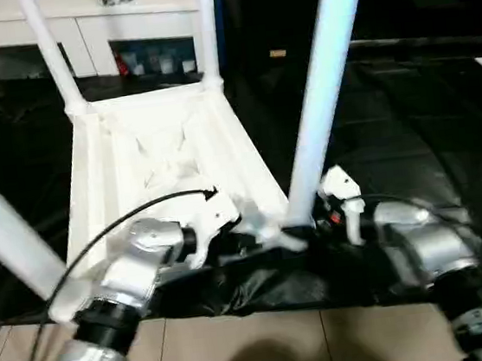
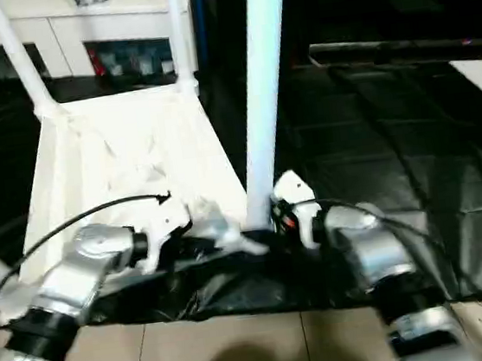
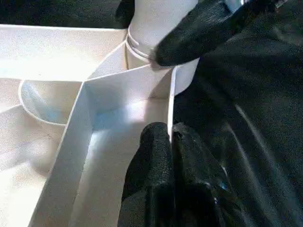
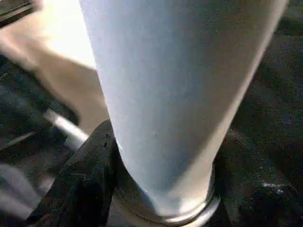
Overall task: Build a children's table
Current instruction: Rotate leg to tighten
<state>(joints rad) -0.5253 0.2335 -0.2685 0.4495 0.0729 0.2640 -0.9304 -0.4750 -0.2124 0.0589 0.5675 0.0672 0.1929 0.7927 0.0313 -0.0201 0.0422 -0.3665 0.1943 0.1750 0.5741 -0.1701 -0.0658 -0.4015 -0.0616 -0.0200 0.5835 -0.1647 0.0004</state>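
Standing upright in the near-right corner socket of the upturned tabletop (image 1: 164,154), the leg (image 1: 321,84) has its long axis vertical. R gripper (image 1: 319,217) straddles its base, fingers on both sides. L gripper (image 3: 173,142), pinched shut on the tabletop's rim, sits just beside that socket.

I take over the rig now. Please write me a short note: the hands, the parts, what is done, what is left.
Left hand: shut on the tabletop wall beside the near right socket.
Right hand: fingers either side of the near right leg at its base.
Tabletop lies upside down on the black table.
Done: all four legs stand in the corners.
Left: confirm this leg is seated, then turn the table over.
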